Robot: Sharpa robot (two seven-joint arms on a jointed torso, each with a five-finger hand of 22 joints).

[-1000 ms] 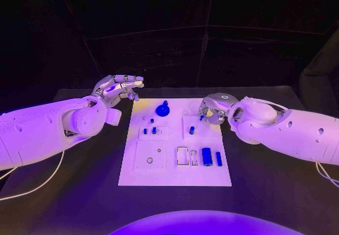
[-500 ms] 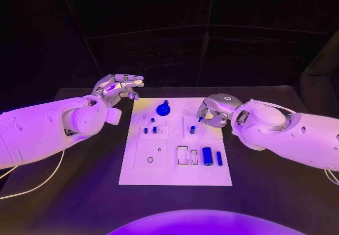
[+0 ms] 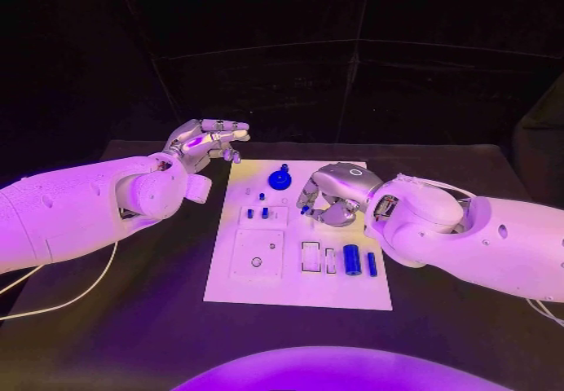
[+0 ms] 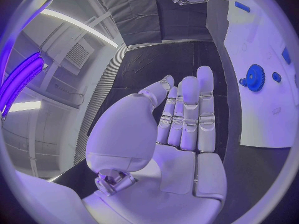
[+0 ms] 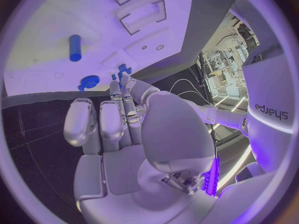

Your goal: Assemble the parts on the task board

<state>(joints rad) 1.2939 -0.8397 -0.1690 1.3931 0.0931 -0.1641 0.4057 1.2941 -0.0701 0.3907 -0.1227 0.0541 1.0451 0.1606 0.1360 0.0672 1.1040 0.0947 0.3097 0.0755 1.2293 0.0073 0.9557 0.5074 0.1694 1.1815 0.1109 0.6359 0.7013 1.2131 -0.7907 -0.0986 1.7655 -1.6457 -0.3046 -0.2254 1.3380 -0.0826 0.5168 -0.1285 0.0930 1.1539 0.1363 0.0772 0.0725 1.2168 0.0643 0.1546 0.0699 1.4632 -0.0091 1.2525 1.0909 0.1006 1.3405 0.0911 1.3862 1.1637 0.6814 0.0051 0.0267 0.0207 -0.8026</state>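
The task board [image 3: 294, 281] lies in the middle of the desk [image 3: 141, 326], with the parts spread over it: a blue gear [image 3: 279, 178] at the far edge, small blue pegs [image 3: 257, 213] left of centre, and a blue cylinder [image 3: 353, 260] with a thinner blue pin [image 3: 372, 263] at the near right.

The right hand [image 3: 329, 195] is held well above the board's centre-right, fingers curled downward. In the right wrist view a small blue part [image 5: 122, 70] is seen at the fingertips [image 5: 118, 92]; whether it is pinched or merely lies beyond them cannot be told.

The left hand [image 3: 209, 138] is raised off the board's far left corner, its fingers straight, side by side and holding nothing.

If a part is being carried, a shallow pinch could let it drop or tilt, so that it jams at its socket. The curled fingers could also brush the pegs on the way down and knock these out of place. The hand's bulk hides the target from above, so misalignment may go unnoticed.
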